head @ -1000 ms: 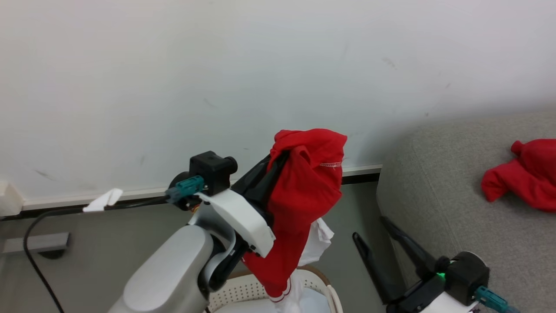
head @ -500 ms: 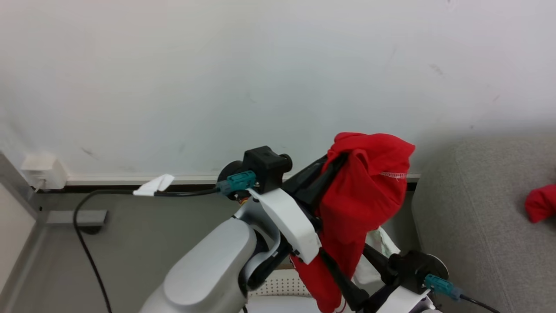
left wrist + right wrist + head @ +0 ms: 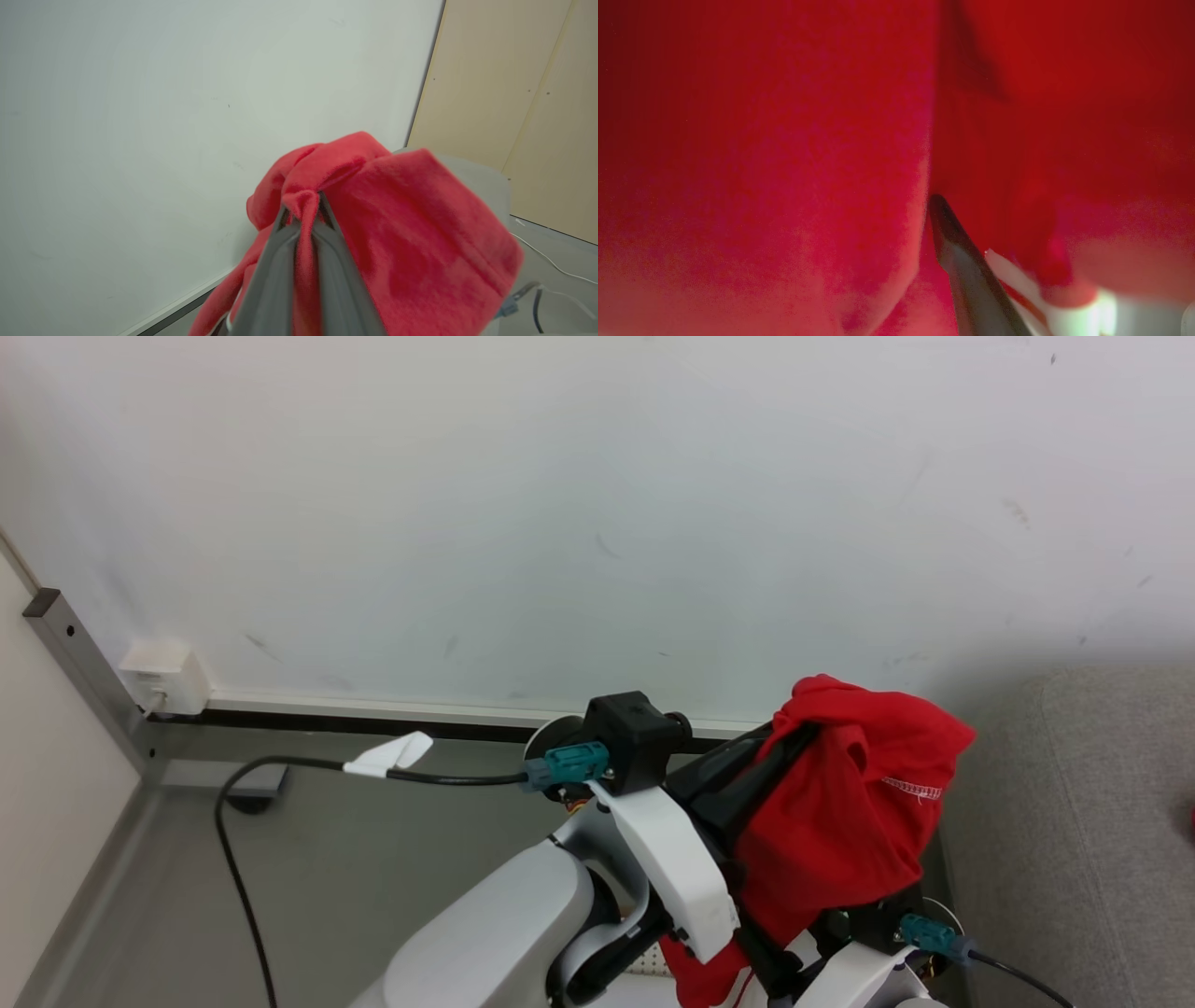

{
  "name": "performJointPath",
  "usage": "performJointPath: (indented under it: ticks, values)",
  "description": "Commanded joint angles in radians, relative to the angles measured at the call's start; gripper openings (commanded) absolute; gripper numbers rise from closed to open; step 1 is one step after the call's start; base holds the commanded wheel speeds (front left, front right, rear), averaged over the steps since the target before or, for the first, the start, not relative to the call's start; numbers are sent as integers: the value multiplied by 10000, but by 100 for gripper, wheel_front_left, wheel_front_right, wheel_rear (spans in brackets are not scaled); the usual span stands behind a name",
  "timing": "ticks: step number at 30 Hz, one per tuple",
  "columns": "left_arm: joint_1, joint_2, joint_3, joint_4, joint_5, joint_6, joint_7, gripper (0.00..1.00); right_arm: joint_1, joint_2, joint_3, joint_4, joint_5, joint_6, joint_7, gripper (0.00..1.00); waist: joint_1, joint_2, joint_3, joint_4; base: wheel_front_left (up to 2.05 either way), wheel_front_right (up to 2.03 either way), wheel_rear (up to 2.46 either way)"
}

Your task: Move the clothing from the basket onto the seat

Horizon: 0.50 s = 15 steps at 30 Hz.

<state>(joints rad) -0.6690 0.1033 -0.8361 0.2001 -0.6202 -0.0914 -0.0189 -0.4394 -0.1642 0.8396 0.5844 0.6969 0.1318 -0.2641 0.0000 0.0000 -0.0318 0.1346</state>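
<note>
**Q:** Where is the clothing located?

**A:** It is held aloft at the end of the left arm, in front of the pale wall and above the grey floor. It is seen just beside the rounded left edge of the seat; whether the two touch cannot be told. A white stitched line is visible on the garment's right side.

**Q:** How is the left pincer set?

**A:** In the left wrist view its two grey fingers are drawn together on a fold of the red fabric. The rest of the garment is draped over and around them.

**Q:** And the right pincer?

**A:** It is buried in the red cloth. One dark finger is seen in the right wrist view, pressed against the fabric, with white trim beside it. The other finger is hidden, so it cannot be told whether the pair is apart or together. In the head view its wrist is seen beneath the hanging garment.

**Q:** What else is marked?

**A:** A black cable bearing a white tag is led to the left wrist. A white socket box is mounted at the foot of the wall.
</note>
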Motion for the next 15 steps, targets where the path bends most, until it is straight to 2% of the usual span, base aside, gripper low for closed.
performJointPath:
  ticks: [1,7,15]
  values:
    - [117,66,40,-48,-69,56,4,0,-96,-28,-23,71,106,-23,-3,0,0,0,-7,-6,0,0,0]
    - [282,274,306,206,-230,261,-132,0,91,-81,-341,-191,90,-23,-3,0,0,0,3,-249,0,0,0]
    - [913,699,543,544,-464,470,-460,0,878,-354,-2026,-1173,-511,-23,-3,0,0,0,85,-782,0,0,0]
